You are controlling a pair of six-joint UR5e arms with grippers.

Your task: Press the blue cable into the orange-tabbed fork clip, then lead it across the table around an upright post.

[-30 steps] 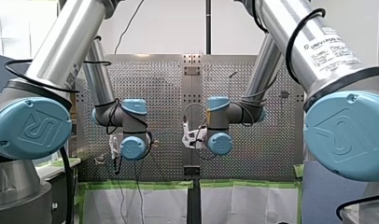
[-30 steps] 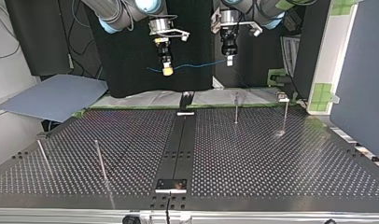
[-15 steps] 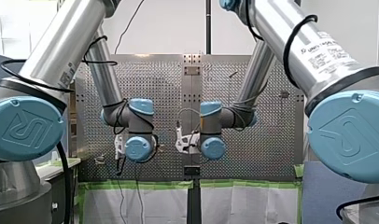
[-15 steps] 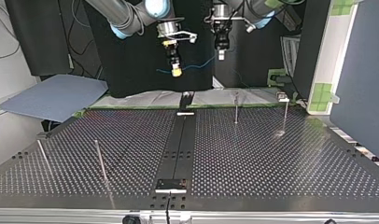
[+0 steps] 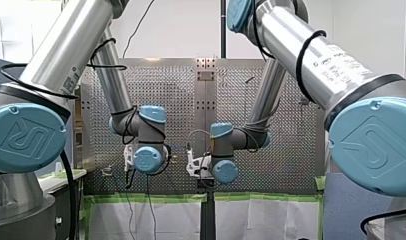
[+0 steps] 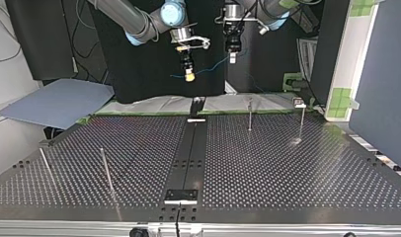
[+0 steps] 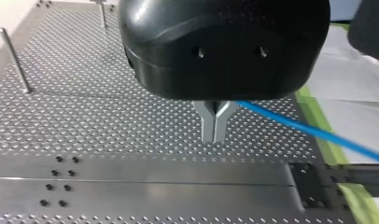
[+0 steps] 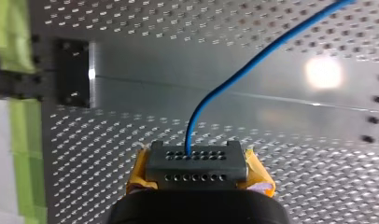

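The blue cable (image 6: 211,67) hangs slack in the air between my two grippers, above the table's far edge in the top view. My left gripper (image 6: 232,57) is shut on one part of it. In the left wrist view its metal fingers (image 7: 207,122) are pressed together, and the cable (image 7: 318,133) runs off to one side. My right gripper (image 6: 189,75), with yellow pads, is shut on the other part. In the right wrist view the cable (image 8: 234,81) rises from between the pads (image 8: 256,173). No orange-tabbed clip can be made out.
Thin upright posts stand on the perforated table (image 6: 287,168): two at the top view's right (image 6: 249,115) (image 6: 301,121) and two at its left (image 6: 106,170) (image 6: 45,167). A dark centre strip (image 6: 188,158) runs across the table. Green tape (image 8: 17,32) edges the board.
My right gripper has moved toward the top view's right, closer to my left gripper. My left gripper has shifted slightly left and up. The cable between them now hangs more steeply.
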